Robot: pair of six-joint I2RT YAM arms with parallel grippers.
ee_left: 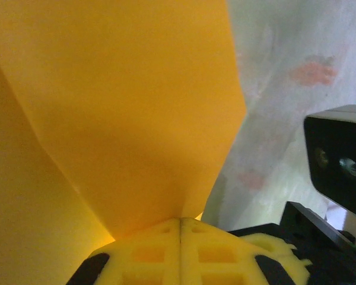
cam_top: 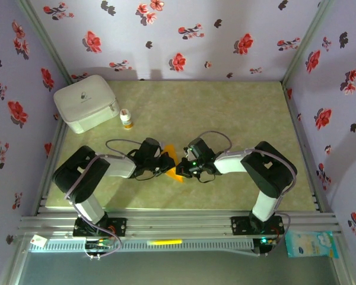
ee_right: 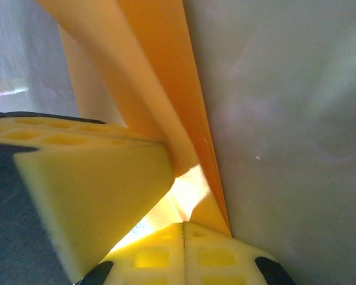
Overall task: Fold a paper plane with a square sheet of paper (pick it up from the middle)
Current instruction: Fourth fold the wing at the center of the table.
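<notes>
The orange paper [cam_top: 175, 172] is folded into a narrow, layered shape and held up off the bench [cam_top: 237, 113], near its middle and in front of the two arm bases.

From above, the paper is a thin orange sliver between two dark wrists. Its long axis runs from the far side toward the near edge, leaning slightly right at the near end. It is too small here to tell which end is the tip. The left fingers [cam_top: 165, 161] and right fingers [cam_top: 184, 167] meet at it from opposite sides, almost touching each other.

The left wrist camera gives what the top view cannot. A broad orange face rises from the yellow left fingers, which are pressed together with the paper's bottom corner pinched in their seam. A crease runs up and to the left from that corner. The paper's right edge angles to a blunt corner partway up, and a dark boxy part of the right arm [ee_left: 338, 157] sits just past it.

The right wrist camera shows the layers edge-on, with several orange folds narrowing downward into the closed right fingers, which clamp them. A left finger pad pushes in from the left against the same folds.

Far left on the bench stand a white box [cam_top: 86, 102] and a small bottle [cam_top: 126, 119], well apart from the paper.
</notes>
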